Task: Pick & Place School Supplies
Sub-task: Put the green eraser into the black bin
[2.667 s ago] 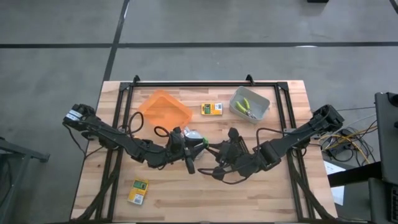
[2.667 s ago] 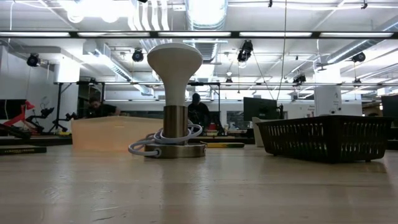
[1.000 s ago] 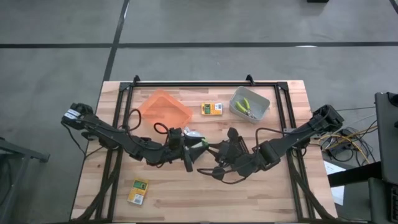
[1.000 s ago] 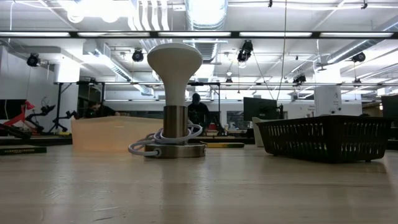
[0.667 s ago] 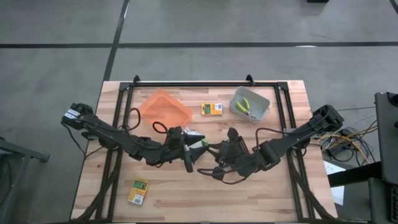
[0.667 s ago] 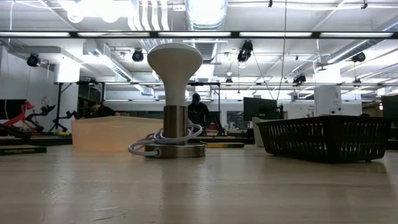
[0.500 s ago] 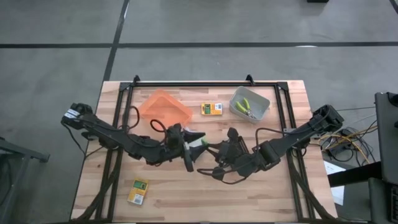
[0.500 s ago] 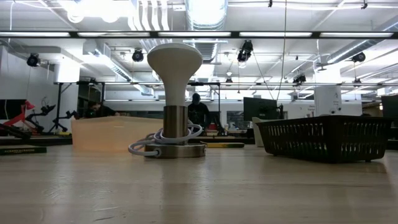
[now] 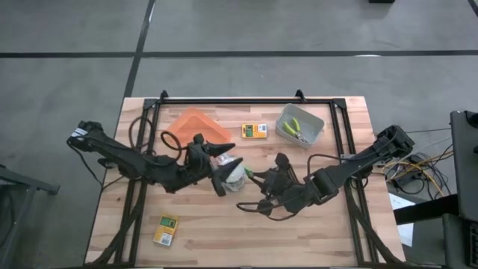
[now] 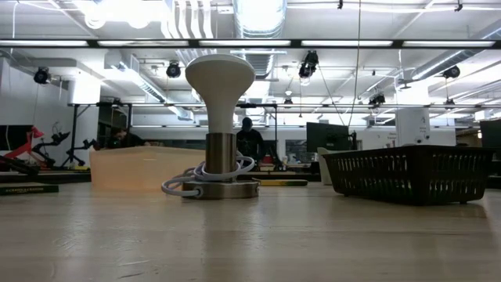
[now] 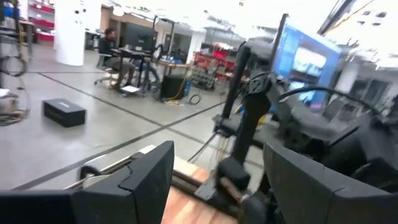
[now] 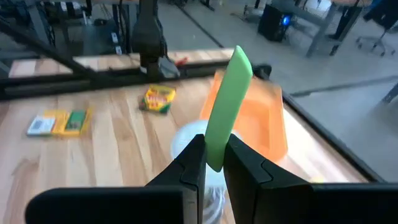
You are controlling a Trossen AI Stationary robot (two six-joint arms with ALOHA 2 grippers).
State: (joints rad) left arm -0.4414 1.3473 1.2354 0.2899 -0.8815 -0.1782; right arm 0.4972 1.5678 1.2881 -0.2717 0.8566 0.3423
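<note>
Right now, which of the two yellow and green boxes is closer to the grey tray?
The box near the far edge, lying between the orange tray and the grey tray. The other box sits alone at the table's near left corner.

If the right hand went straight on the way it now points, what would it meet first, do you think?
Probably the white domed object just ahead of the right hand, which is shut on a green strip; the orange tray lies beyond.

Grey tray (image 9: 300, 125) contents too small

Bright green chunk (image 12: 227, 102), orange tray (image 9: 196, 127) (translucent), yellow-and-green printed boxes (image 9: 166, 229).
</note>
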